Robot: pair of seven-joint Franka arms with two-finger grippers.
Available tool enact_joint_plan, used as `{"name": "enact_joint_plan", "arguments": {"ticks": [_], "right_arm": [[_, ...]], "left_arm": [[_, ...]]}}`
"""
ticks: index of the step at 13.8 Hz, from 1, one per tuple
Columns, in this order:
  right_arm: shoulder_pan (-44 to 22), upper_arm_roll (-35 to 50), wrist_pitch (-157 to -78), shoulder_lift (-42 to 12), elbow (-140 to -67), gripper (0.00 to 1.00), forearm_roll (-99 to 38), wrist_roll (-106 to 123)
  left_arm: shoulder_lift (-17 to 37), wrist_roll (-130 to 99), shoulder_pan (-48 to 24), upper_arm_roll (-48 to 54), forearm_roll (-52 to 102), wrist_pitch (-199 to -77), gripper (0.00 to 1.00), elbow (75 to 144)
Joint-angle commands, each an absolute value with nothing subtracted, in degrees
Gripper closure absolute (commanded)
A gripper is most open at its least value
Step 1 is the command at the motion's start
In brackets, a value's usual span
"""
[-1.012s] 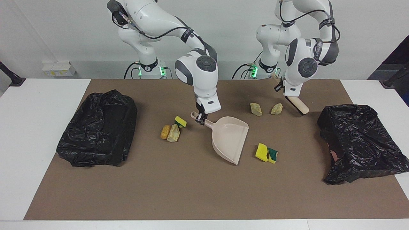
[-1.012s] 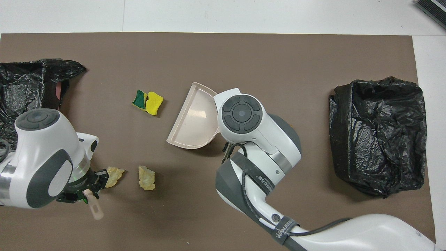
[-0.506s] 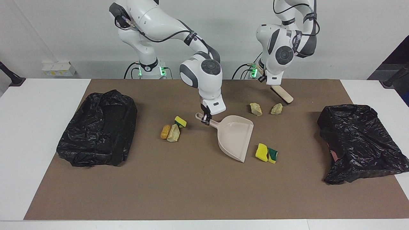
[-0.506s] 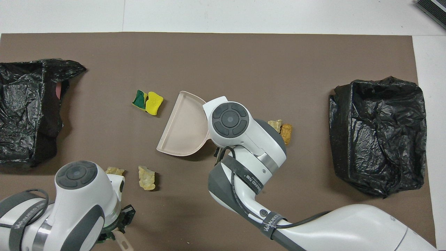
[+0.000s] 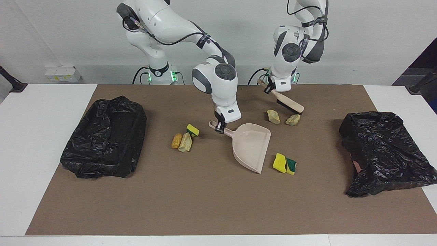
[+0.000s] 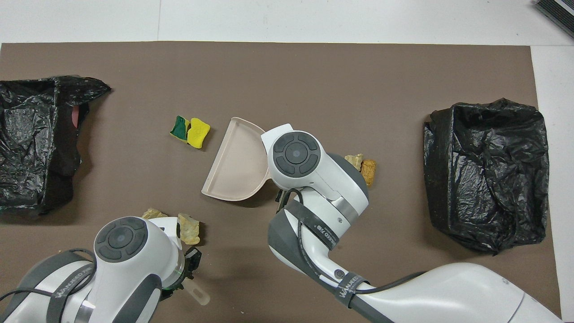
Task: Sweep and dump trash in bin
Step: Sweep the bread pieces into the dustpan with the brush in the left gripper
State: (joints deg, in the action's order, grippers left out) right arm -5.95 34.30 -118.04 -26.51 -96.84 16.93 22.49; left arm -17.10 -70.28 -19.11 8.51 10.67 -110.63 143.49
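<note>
7 lumps of trash [image 5: 185, 142] loose on the brown mat [image 5: 205, 205], none in the dustpan [image 5: 251, 147] yet. Sweeping barely begun, by the look of it.

Right claw [image 5: 218, 127] clenched on the dustpan handle, pan flat on the mat near the middle, lip turned toward the left arm's end of the bench [image 5: 41, 153]. Left claw [image 5: 269, 88] clenched on the handle of a brush [image 5: 290, 103], held tilted with the bristle end low, just beside 2 pale rocks [image 5: 273, 117] and nearer to the robots than both. Touching them or not: impossible to tell.

Sponge pair [image 5: 285, 164], yellow and green, just beside the far corner of the lip. Cluster of 3 [image 6: 363, 167] (bread piece, rock, sponge chunk) beside the handle, toward the right arm's end, at the closed back of the pan and so not sweepable without turning it.

Next move, as a judgement: draw the bristles across the 2 rocks toward the lip while holding the pan pressed down to stop lumps slipping under. Probably needs the pan slid or angled, since the rocks sit nearer to the robots than the lip. Risk of light sponge pieces skidding or bouncing off.

Plenty of bare mat farther from the robots than the pan. Less room at the robots' edge, with the rocks close to the arms' bases. 1 black-bagged bin [image 5: 104, 136] at the right arm's end, a second bin [image 5: 382, 153] at the left arm's end, both well apart from the pan. Second bin overhanging the mat edge onto the white bench.
</note>
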Motion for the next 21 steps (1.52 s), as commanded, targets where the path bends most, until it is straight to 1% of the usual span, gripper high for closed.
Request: {"name": "enact_joint_plan", "arguments": {"ticks": [1,7,9,11,15,18,19,21], "right_arm": [[-5.36,34.80,-118.48,-26.72,-97.03,1.00,16.08,24.08],[-5.36,34.80,-118.48,-26.81,-97.03,1.00,16.26,24.08],[-5.27,34.80,-118.56,-26.81,-97.03,1.00,16.17,23.99],[-5.27,34.80,-118.56,-26.81,-97.03,1.00,16.17,23.64],[-5.27,34.80,-118.56,-26.81,-97.03,1.00,16.00,23.38],[-5.36,34.80,-118.56,-26.81,-97.03,1.00,15.91,23.20],[-5.36,34.80,-118.56,-26.81,-97.03,1.00,16.00,22.94],[-5.36,34.80,-118.56,-26.81,-97.03,1.00,16.00,22.85]], "left_arm": [[-12.59,-70.05,-16.44,8.17,11.43,-115.91,1.00,139.94],[-0.55,-68.47,-15.03,8.09,11.43,-123.48,1.00,125.28],[3.93,-68.20,-14.33,8.17,11.60,-122.96,1.00,117.90],[6.49,-66.03,-14.15,8.17,11.60,-120.78,1.00,113.13],[5.28,-46.45,-9.33,7.82,10.99,-104.89,1.00,109.16],[2.99,-41.84,-8.96,4.32,10.46,-93.81,1.00,110.56],[2.47,-42.18,-8.88,4.22,9.59,-91.78,1.00,111.35],[-2.61,-41.57,-8.96,4.31,9.40,-95.51,1.00,120.53]]}}
